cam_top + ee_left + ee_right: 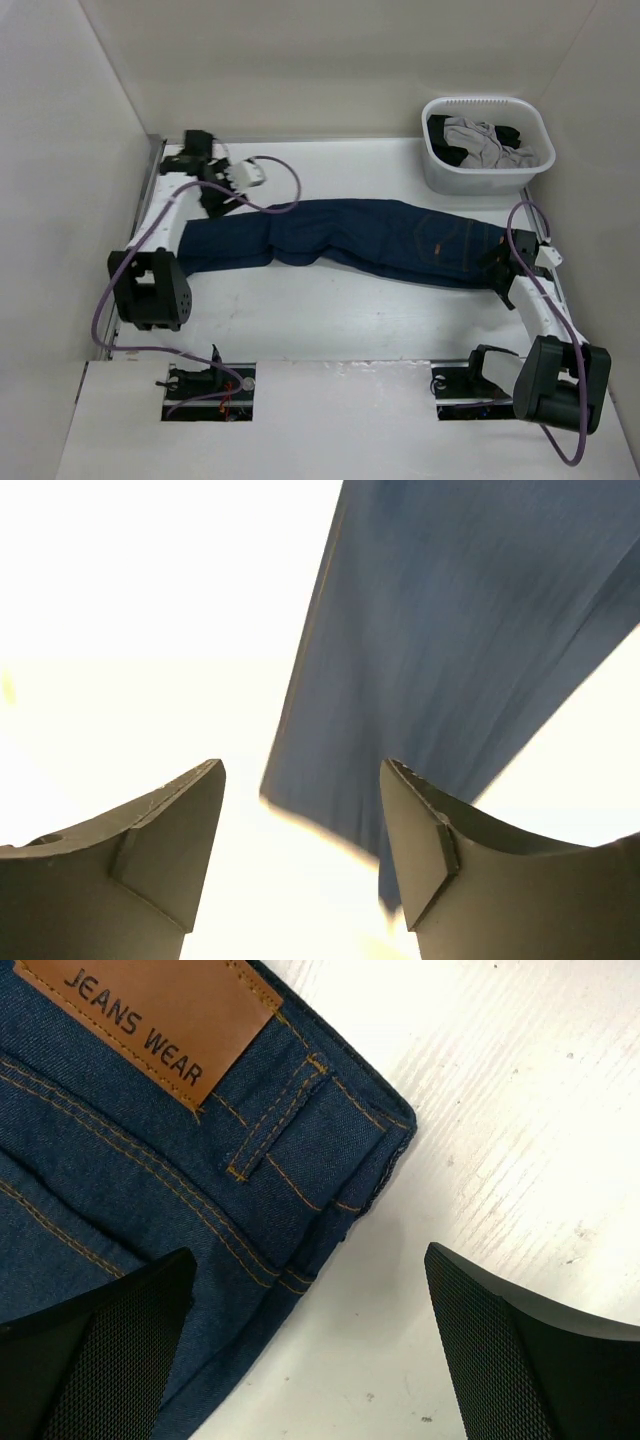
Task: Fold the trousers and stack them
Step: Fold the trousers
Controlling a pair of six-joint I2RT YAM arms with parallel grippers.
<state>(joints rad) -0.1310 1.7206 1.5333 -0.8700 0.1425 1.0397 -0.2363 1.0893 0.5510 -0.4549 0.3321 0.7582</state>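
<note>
The dark navy jeans (pixel 380 240) lie stretched long across the middle of the surface (pixel 330 320), with the leg ends to my left and the waistband to my right. My left tool (pixel 300 770) stands open over the end of a leg. My right tool (pixel 310 1255) is open as well, and the waistband corner (pixel 390 1135) sits between its fingers, near the tan patch (pixel 150 1020) that reads JEANS WEAR. Neither tool holds anything.

I think the first danger is on the right. One finger (pixel 90 1360) is above denim and the other is above bare surface, so closing here may take only the thin edge, and the heavy waistband could slip out when I lift. On the left the view is blurred and I cannot tell how close I am to the cloth. If I grip only one leg, the other would stay behind and the fold would come out crooked. The purple cable (pixel 297 188) of my left arm hangs near the far edge of the legs and could catch on them.

For moving, the surface on the near side of the jeans is open. The laundry basket (pixel 470 178) with grey and black garments (pixel 480 140) stands in the far right corner, near the waistband. The left wall (pixel 60 200) and right wall (pixel 610 150) are close outside each tool, so my free direction is inward, along the jeans.
</note>
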